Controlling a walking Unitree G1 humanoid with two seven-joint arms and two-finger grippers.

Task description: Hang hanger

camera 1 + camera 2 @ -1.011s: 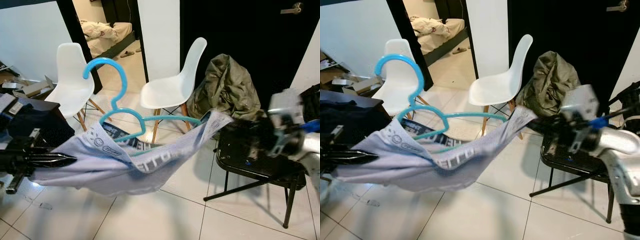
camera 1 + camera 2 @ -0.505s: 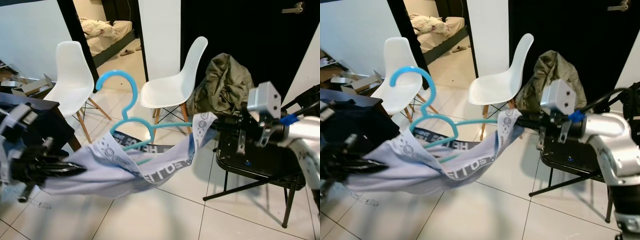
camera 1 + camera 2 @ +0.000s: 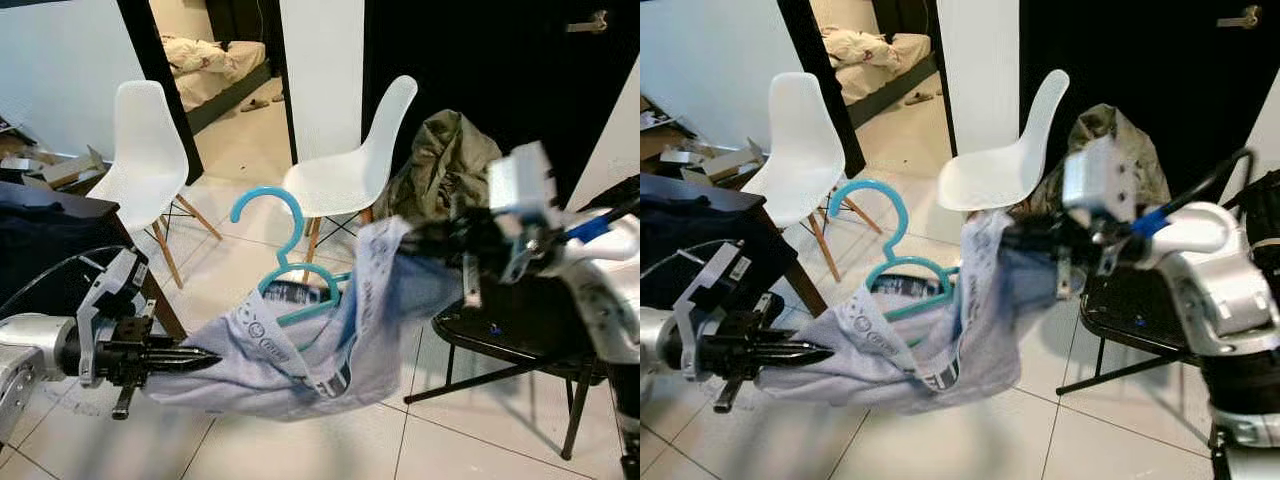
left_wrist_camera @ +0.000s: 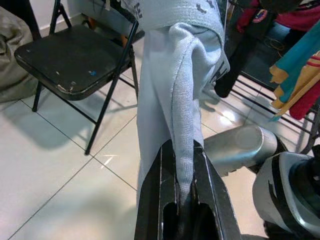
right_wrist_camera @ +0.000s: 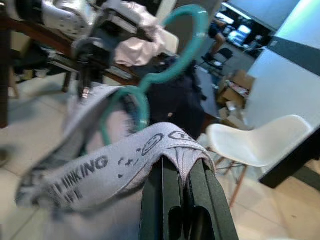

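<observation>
Soft grey printed garment slung between left gripper and right gripper, both pinching its fabric, curved teal plastic hanger inside

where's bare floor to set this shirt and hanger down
Bare tile lies in front of the black folding chair, under the sagging shirt. Tile also runs between the two white chairs toward the doorway. The left side is crowded by the dark table.

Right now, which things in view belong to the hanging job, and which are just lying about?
In the job:
- blue hanger, inside the garment
- pale grey garment, slung between both arms
- left gripper, shut on one end
- right gripper, shut on the printed band

Lying about:
- two white chairs
- black folding chair
- olive jacket
</observation>
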